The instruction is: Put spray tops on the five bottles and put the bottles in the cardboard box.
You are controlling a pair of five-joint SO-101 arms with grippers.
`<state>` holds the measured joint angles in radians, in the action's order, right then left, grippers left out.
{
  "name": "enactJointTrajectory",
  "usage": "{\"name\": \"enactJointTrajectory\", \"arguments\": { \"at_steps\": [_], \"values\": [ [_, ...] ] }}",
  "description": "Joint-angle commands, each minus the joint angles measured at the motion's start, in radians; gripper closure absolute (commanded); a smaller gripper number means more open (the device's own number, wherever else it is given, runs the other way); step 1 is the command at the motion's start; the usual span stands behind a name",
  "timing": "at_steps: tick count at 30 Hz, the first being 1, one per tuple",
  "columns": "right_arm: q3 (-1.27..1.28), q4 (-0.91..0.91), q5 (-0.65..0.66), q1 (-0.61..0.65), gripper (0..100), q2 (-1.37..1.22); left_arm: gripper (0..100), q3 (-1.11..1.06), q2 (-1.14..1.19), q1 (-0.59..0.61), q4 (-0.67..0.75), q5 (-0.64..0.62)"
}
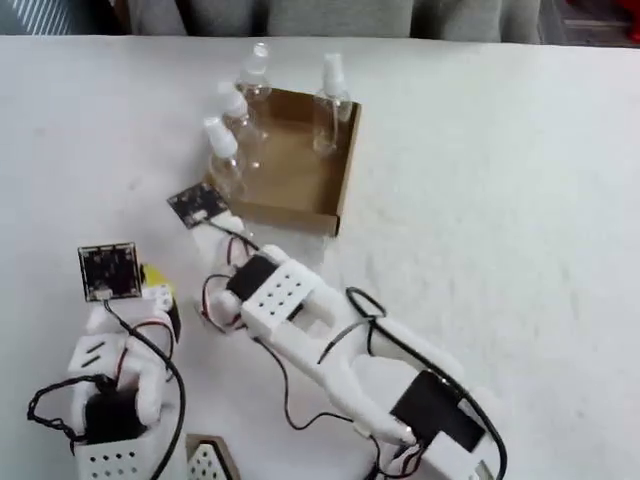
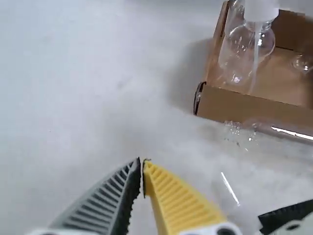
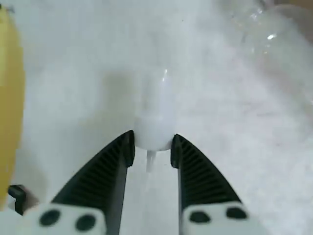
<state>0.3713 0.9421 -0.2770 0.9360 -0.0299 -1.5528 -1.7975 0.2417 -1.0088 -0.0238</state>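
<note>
The cardboard box [image 1: 300,165] sits at the table's middle back, with several clear bottles [image 1: 330,100] standing in it, each with a white spray top. One more clear bottle [image 2: 242,133] without a top lies on the table just in front of the box's near wall [image 2: 244,105]. My right gripper [image 3: 151,143] is shut on a white spray top [image 3: 152,129], whose thin tube [image 3: 150,160] hangs between the black fingers. The same lying bottle [image 3: 261,27] shows beyond it. My left gripper [image 2: 142,169] is low over the table, left of the box, shut and holding nothing.
The right arm [image 1: 300,310] stretches diagonally from the front right toward the box's front left corner. The left arm [image 1: 115,370] stands at the front left, close beside it. White tabletop [image 1: 500,220] lies open to the right of the box.
</note>
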Motion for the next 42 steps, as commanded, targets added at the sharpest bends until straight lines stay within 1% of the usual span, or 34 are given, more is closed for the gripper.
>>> {"name": "enactJointTrajectory", "arguments": {
  "at_steps": [1, 3, 6, 9, 11, 13, 15, 18, 20, 23, 25, 26, 28, 32, 34, 37, 39, 42],
  "values": [
    [-0.041, -0.038, -0.026, 0.019, 97.8, -0.033, 98, 0.109, 0.157, 0.012, 0.029, 0.005],
    [-0.044, -0.048, -0.015, 0.030, 93.7, -0.070, 98, 0.161, 0.308, 0.012, 0.061, 0.005],
    [-0.044, -0.045, 0.035, 0.051, 79.8, -0.090, 98, 0.276, 0.533, 0.013, 0.068, 0.005],
    [-0.063, 0.008, 0.133, 0.064, 67.5, -0.076, 98, 0.362, 0.696, 0.008, 0.068, 0.005],
    [-0.092, 0.087, 0.196, 0.065, 63.9, -0.048, 98, 0.394, 0.748, 0.007, 0.066, 0.003],
    [-0.121, 0.173, 0.221, 0.059, 62.8, -0.004, 98, 0.422, 0.756, -0.004, 0.035, 0.000],
    [-0.127, 0.243, 0.226, 0.039, 63.5, 0.050, 98, 0.454, 0.740, -0.025, -0.041, -0.032],
    [-0.124, 0.323, 0.227, -0.007, 68.4, 0.156, 98, 0.499, 0.699, -0.113, -0.192, -0.063],
    [-0.124, 0.389, 0.227, -0.056, 75.6, 0.226, 98, 0.517, 0.676, -0.179, -0.262, -0.066],
    [-0.124, 0.458, 0.235, -0.157, 90.9, 0.331, 98, 0.526, 0.677, -0.229, -0.296, -0.068],
    [-0.124, 0.484, 0.304, -0.214, 98.7, 0.384, 98, 0.526, 0.708, -0.242, -0.292, -0.069],
    [-0.123, 0.496, 0.333, -0.236, 98.1, 0.404, 97, 0.526, 0.731, -0.245, -0.287, -0.081],
    [-0.123, 0.515, 0.342, -0.272, 95.1, 0.421, 95, 0.529, 0.785, -0.266, -0.287, -0.124],
    [-0.112, 0.493, 0.336, -0.306, 95.5, 0.404, 81, 0.551, 0.891, -0.314, -0.293, -0.222],
    [-0.089, 0.464, 0.341, -0.308, 95.8, 0.387, 77, 0.566, 0.940, -0.318, -0.288, -0.269],
    [-0.058, 0.412, 0.341, -0.305, 95.7, 0.360, 77, 0.588, 1.003, -0.321, -0.285, -0.301],
    [-0.054, 0.398, 0.341, -0.303, 95.7, 0.343, 77, 0.591, 1.047, -0.317, -0.247, -0.307],
    [-0.055, 0.398, 0.341, -0.303, 95.7, 0.332, 77, 0.594, 1.135, -0.318, -0.170, -0.376]
  ]
}}
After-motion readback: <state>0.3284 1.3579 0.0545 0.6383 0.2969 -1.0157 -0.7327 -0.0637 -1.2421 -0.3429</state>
